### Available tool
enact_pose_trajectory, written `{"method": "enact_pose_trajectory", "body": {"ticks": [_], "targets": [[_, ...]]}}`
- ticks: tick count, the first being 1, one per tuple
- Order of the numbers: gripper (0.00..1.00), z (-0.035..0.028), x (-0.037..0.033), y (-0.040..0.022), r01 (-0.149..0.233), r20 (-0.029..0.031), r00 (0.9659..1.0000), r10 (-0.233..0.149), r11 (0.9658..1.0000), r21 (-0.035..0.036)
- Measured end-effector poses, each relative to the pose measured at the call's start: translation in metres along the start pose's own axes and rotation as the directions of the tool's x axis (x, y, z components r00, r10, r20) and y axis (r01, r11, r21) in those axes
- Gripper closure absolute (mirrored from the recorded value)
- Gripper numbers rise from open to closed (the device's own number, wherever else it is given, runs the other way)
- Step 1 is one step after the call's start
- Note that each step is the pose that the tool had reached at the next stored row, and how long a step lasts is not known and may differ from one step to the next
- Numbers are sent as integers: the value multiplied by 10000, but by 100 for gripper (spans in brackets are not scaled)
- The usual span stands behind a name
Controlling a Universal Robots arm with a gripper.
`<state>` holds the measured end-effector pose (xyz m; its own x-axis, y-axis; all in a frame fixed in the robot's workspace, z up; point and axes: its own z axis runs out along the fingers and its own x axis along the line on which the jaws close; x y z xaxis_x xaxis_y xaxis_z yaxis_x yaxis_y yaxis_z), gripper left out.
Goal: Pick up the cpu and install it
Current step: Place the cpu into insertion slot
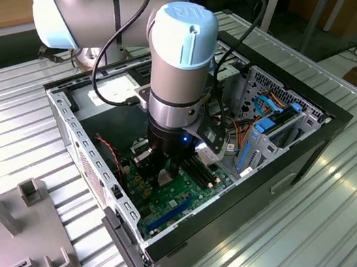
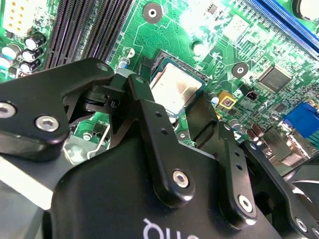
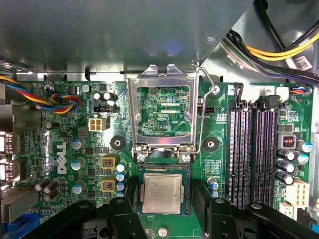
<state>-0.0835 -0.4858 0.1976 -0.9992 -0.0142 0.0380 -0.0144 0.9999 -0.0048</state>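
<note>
Black fingers (image 3: 122,216) of the gripper (image 3: 162,201) frame your foreground in the first wrist view; they are spread apart and clamp nothing. Between them, directly under the gripper's centre, the cpu (image 3: 160,193) lies flat in its socket (image 3: 160,169), silver face up. One finger stands just beside each of two opposite edges, and the square chip offers no long axis. Beyond it, the hinged load plate (image 3: 159,80) stands open, with its lever (image 3: 202,109) alongside. To the right, memory slots (image 3: 254,149) cross the green motherboard (image 3: 60,124). In the exterior view you see the arm (image 1: 179,57) reaching down into the open computer case (image 1: 78,151).
</note>
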Motion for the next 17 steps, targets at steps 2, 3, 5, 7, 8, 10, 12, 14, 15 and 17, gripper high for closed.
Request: {"method": "enact_pose_trajectory", "body": {"ticks": [2,3,5,7,8,10,12,14,15,17], "targets": [[45,-1,9,0,8,94,10000,-8,10000,2],[45,0,14,2,16,141,9999,-16,10000,2],[45,0,23,3,38,204,9998,-38,10000,2],[45,1,34,4,47,250,9997,-47,10000,4],[45,1,37,4,47,256,9997,-47,10000,4],[45,-8,48,3,45,315,9995,-46,10000,8],[45,-12,52,3,46,355,9994,-47,10000,8],[45,-20,53,3,48,382,9993,-48,10000,10],[45,-22,53,3,50,409,9991,-51,10000,8],[45,-23,54,3,54,443,9990,-55,10000,9]]}}
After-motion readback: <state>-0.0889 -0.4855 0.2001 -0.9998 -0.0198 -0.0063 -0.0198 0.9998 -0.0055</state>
